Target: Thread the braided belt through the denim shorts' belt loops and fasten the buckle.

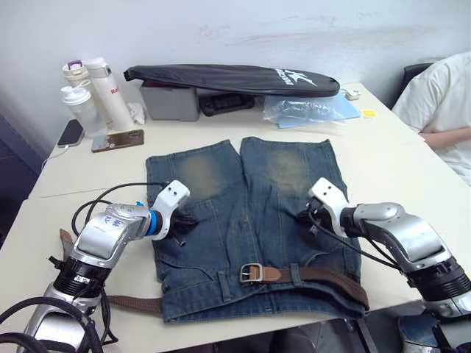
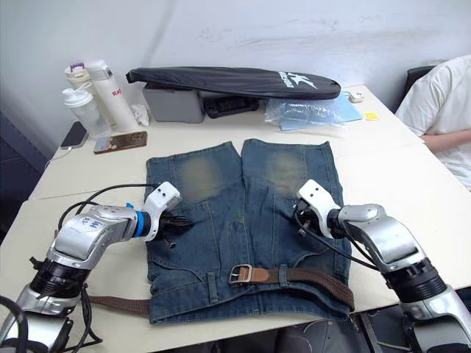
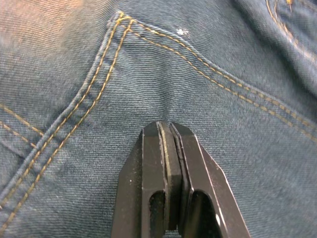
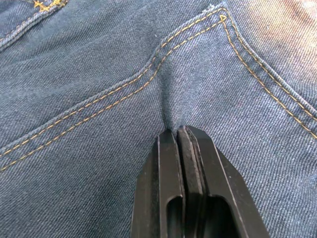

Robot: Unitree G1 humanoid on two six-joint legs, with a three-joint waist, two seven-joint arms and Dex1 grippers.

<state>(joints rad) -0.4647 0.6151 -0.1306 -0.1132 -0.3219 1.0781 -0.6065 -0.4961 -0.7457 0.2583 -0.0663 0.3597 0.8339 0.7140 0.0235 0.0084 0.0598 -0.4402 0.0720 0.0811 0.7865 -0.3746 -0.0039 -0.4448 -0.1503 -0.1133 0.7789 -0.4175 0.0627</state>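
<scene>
A: Shorts (image 1: 250, 220) flat on surface (image 1: 383, 169), waistband toward robot, legs pointing away. Where's belt?

B: Belt (image 1: 324, 278) lying along waistband, run under 1 loop (image 1: 295, 275) at least. Buckle (image 1: 250, 273) near waist centre. Strap curving round right edge of shorts; another stretch (image 1: 136, 303) poking out at left, on surface.

A: Fastened?

B: Can't tell, prong too small to read.

A: Left tool?

B: Left tool (image 3: 167, 130) on left side of shorts, fingers pressed together, small pucker of denim pinched at tips, just below pocket stitching.

A: Right tool?

B: Right tool (image 4: 177, 133) same on right side: fingers clamped tight, fold of denim caught between tips beside pocket seam. Both well clear of belt.

A: Clutter?

B: Black bag (image 1: 232, 79) across far end atop grey box (image 1: 171, 101). 3 bottles (image 1: 92, 95) far left, phone (image 1: 118, 140) near them. Clear plastic sleeve (image 1: 309, 110) far right. Person in white shirt (image 1: 438, 95) at right edge.
</scene>
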